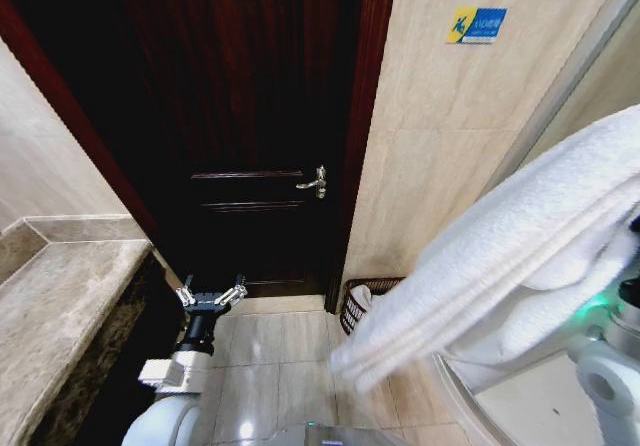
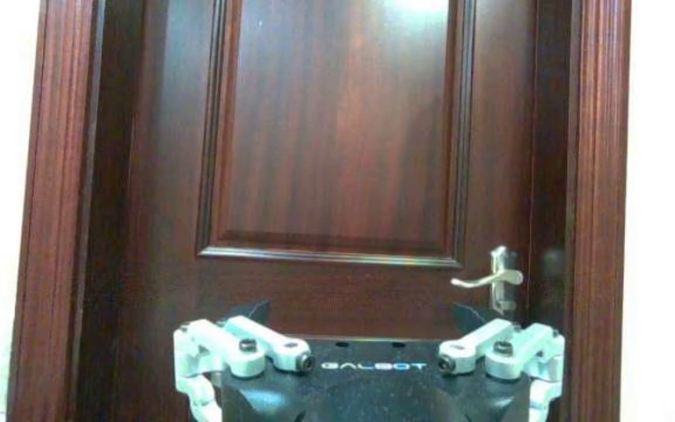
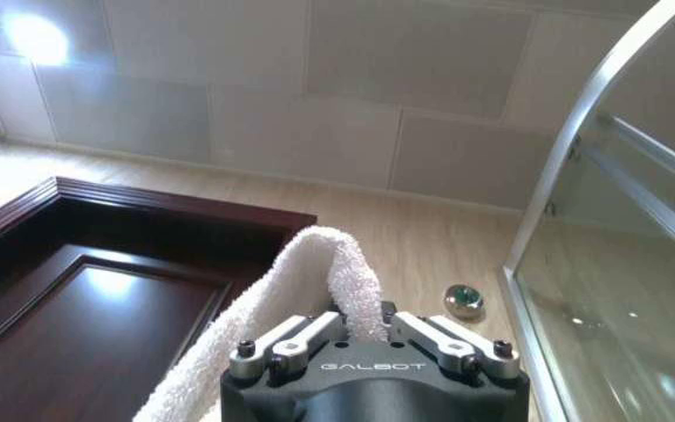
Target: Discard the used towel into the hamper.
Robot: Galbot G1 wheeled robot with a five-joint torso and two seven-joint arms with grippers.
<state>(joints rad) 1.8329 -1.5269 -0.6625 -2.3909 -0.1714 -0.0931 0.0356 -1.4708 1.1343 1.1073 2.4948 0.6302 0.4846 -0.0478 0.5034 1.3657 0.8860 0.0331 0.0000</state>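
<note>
The right gripper [image 3: 367, 338] is clamped on the white towel [image 1: 520, 256], which hangs high over the floor [image 1: 270, 351], above the hamper [image 1: 362, 304] (standing at the wall's foot, beside the door [image 1: 240, 126]). The left gripper [image 1: 211, 294] hangs low, spread wide, empty.

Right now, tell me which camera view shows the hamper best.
The head view: the hamper stands on the floor by the wall right of the door, partly hidden behind the hanging towel. The wrist views give no look at it; the right one shows the right tool gripping the towel.
</note>
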